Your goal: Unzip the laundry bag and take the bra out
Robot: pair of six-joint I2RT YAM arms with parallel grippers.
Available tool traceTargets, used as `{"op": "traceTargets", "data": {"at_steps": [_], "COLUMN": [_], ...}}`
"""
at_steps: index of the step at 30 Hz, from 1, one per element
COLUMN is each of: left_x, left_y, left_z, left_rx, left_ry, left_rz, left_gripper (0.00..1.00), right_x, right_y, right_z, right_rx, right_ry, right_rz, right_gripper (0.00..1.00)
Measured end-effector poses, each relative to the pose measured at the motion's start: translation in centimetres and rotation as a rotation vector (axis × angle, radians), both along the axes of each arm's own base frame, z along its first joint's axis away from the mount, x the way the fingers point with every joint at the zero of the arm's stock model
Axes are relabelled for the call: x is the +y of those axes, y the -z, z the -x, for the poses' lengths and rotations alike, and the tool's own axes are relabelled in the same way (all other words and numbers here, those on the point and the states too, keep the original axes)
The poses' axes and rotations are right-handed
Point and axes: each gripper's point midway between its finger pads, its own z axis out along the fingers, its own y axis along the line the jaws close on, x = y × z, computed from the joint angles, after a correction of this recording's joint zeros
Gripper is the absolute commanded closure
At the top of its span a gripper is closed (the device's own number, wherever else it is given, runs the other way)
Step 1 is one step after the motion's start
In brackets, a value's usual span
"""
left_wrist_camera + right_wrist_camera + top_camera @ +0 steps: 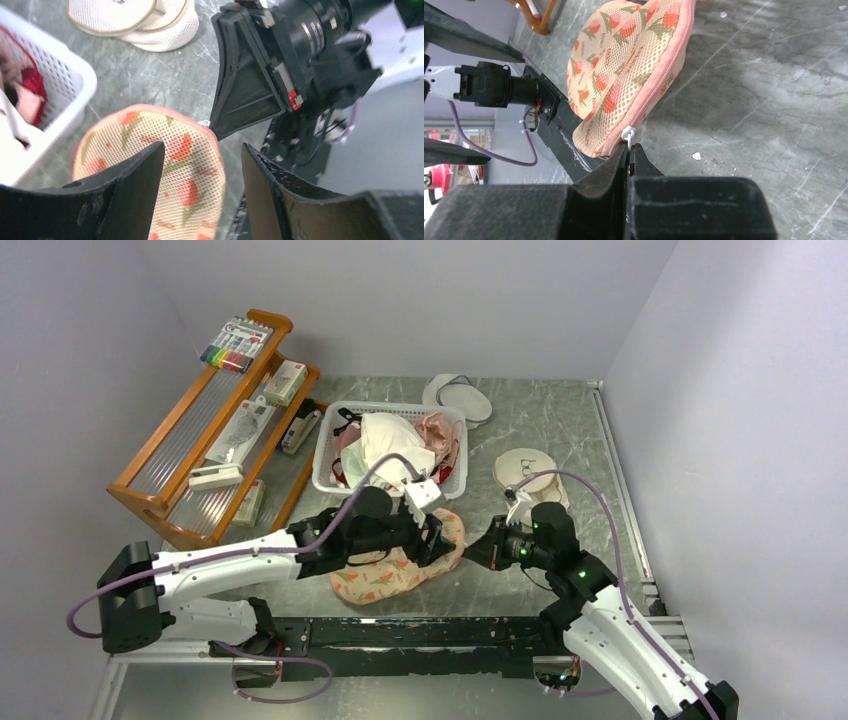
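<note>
Right gripper [629, 150] is pinched tight on the white zip pull [628, 134] at the bag's [624, 65] 3 o'clock end. Left gripper [202, 150], jaws spread, straddles the bag from 9 o'clock. The visible zip looks closed, so unzipping is barely started. The bra is unseen, presumably inside. A basket [325, 472] sits at 12 o'clock.

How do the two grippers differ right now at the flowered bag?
The left gripper is open above the laundry bag; the right gripper is shut on the white zipper pull. The left sits over the bag's mesh top, the right at its end seam. Both are at the same bag.
</note>
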Motion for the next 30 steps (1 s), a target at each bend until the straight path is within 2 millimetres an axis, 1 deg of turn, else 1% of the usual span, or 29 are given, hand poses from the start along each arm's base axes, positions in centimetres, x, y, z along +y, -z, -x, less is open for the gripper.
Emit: {"op": "traceTargets", "data": {"at_steps": [1, 3, 5, 8, 10, 12, 14, 19, 23, 27, 30], "left_x": [0.4, 0.5, 0.0, -1.3, -2.1, -2.5, -2.4, -2.0, -1.8, -1.7, -1.4], "left_y": [-0.2, -0.1, 0.8, 2.9, 4.1, 4.8, 5.2, 6.0, 6.8, 7.1, 7.5], "left_z": [0.1, 0.1, 0.3, 1.3, 2.0, 2.3, 2.2, 1.4, 1.2, 1.1, 1.2], "left_rx": [0.060, 0.144, 0.209, 0.256, 0.259, 0.243, 0.217, 0.158, 0.132, 0.123, 0.124], "left_ry": [-0.049, -0.108, -0.155, -0.190, -0.201, -0.220, -0.246, -0.296, -0.311, -0.314, -0.313], "left_rz": [0.038, 0.076, 0.076, 0.007, -0.045, -0.084, -0.110, -0.161, -0.195, -0.203, -0.212], "left_gripper": [0.27, 0.23, 0.25, 0.32, 0.37, 0.43, 0.49, 0.69, 0.80, 0.92, 0.93], "right_x": [0.1, 0.3, 0.4, 0.5, 0.6, 0.6, 0.6, 0.6, 0.6, 0.6, 0.7], "right_y": [-0.1, -0.2, -0.2, -0.3, -0.5, -0.7, -0.7, -0.4, 0.1, 0.7, 1.2], "right_z": [0.1, 0.2, 0.4, 0.6, 0.8, 0.9, 0.9, 0.9, 0.8, 0.6, 0.5], "right_rx": [0.000, 0.002, 0.004, 0.006, 0.001, -0.004, -0.004, 0.008, 0.024, 0.052, 0.075], "right_ry": [-0.010, -0.028, -0.044, -0.059, -0.066, -0.072, -0.075, -0.076, -0.076, -0.071, -0.072], "right_rz": [-0.002, -0.004, -0.004, -0.009, -0.016, -0.022, -0.023, -0.014, 0.000, 0.017, 0.029], "right_gripper": [1.00, 1.00, 1.00, 1.00, 1.00, 1.00, 1.00, 1.00, 1.00, 1.00, 1.00]}}
